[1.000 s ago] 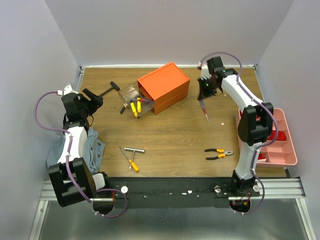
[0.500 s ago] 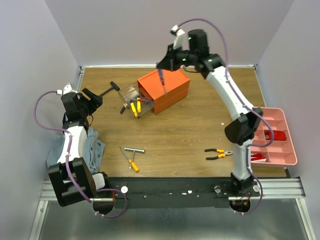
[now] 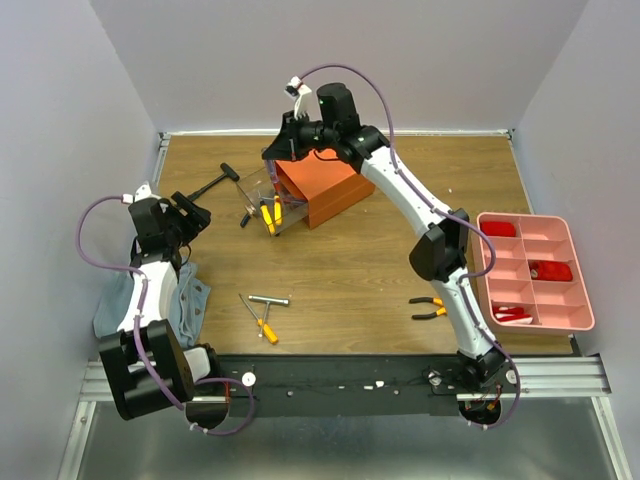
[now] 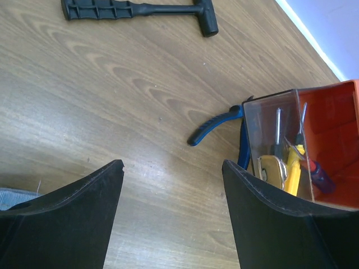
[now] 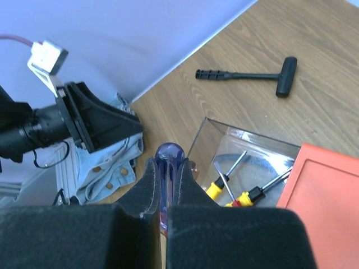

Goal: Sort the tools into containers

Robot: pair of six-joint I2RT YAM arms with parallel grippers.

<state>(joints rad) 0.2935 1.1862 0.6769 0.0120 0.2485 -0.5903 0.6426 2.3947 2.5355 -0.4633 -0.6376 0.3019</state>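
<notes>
R gripper [image 5: 164,193] is clamping the purple-handled screwdriver [image 5: 169,156] by its handle. Jaws are pinching it from both sides, w/ the rounded butt end sticking out past the fingertips. Shaft + tip aren't showing in any view, so can't tell how high the tool is sitting.

R arm is stretching far across the table [image 3: 350,270] to the clear drawer [image 5: 252,140], which is standing pulled out of the orange box [image 3: 330,170]. Prob. reason: yellow-handled screwdrivers [image 4: 291,168] are lying in that drawer, so like is going w/ like. Drop looks not yet done.

L gripper [image 4: 173,165] is hovering over bare wood at the left, jaws spread wide, holding nothing. It's facing the blue-handled pliers [image 4: 216,123], which are lying just beside the drawer, and the black T-handle tool [image 4: 140,9] farther off. Prob. waiting clear of the R arm, or lining up a next pick.

Silver T-wrench [image 3: 268,299] + one more yellow-handled driver [image 3: 266,330] are lying loose near the front edge. Grey-blue cloth [image 3: 185,300] is bunching under the L arm.

Hard to read:
- Orange-handled pliers [image 3: 430,305] are partly hiding behind the R arm.
- Red bits in the pink tray [image 3: 581,270] are too small to ID.
- Drawer contents are overlapping, so an exact count isn't possible.
</notes>
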